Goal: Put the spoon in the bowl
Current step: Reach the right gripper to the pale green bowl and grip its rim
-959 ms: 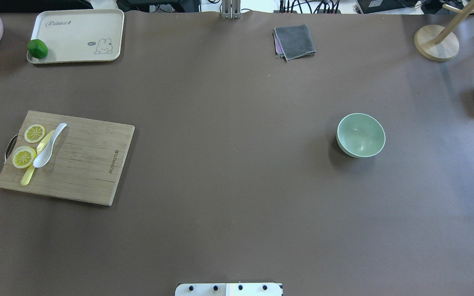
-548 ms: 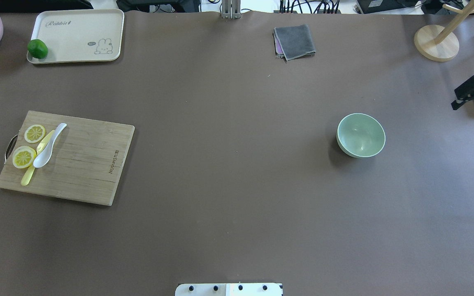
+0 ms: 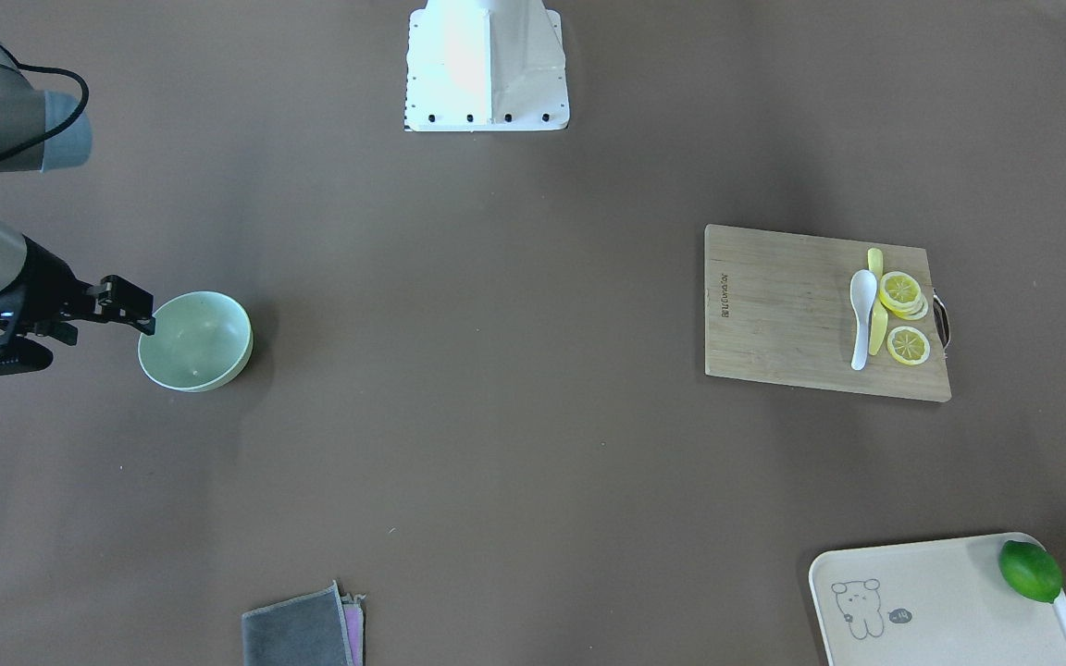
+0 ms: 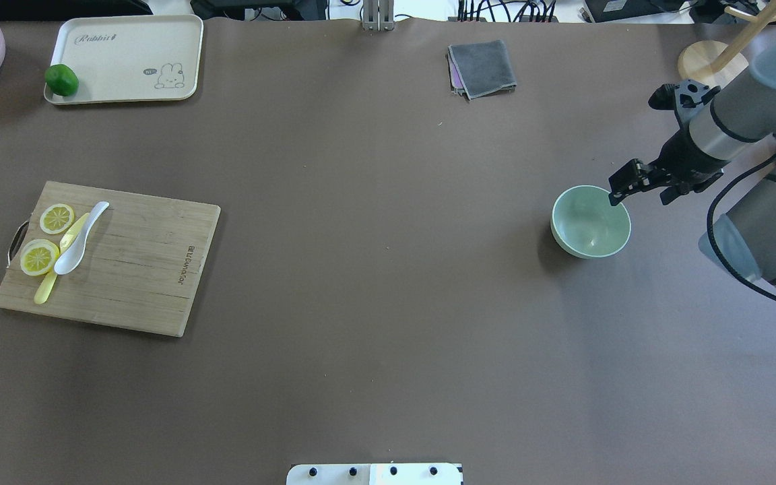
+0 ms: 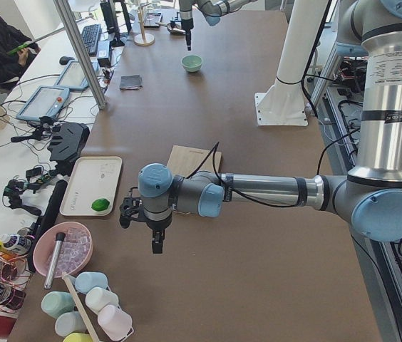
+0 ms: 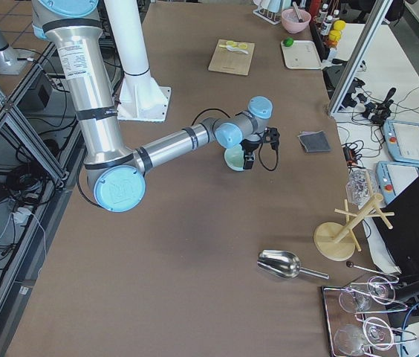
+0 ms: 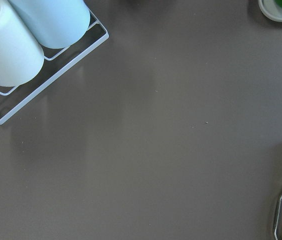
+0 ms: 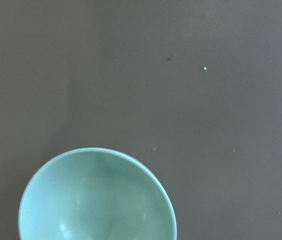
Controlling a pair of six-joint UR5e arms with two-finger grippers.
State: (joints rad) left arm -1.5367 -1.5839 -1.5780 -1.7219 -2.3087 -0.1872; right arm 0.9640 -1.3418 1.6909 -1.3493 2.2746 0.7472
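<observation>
Spoon [image 4: 80, 239] is lying on the cutting board [image 4: 139, 269], across the yellow knife [image 4: 46, 288]. Bowl [image 4: 590, 222] sits well apart on the surface [image 4: 374, 303], with the right fingers [image 4: 622, 187] by its rim. Left fingers [image 5: 157, 241] hang off near the board. The right pair is open; can't tell if the left pair is.

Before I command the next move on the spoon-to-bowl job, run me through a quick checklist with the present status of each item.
1. Bowl upright and empty: ok.
2. Spoon grasped: not ok; it lies on the cutting board, resting on the yellow knife.
3. Right end effector open and empty: ok, it looks open and holds nothing.
4. Right end effector clear of the bowl's rim: ok; one finger overlaps the rim in the overhead view, but is above it.
5. Left end effector open: cannot tell; only the left side camera shows it.
</observation>
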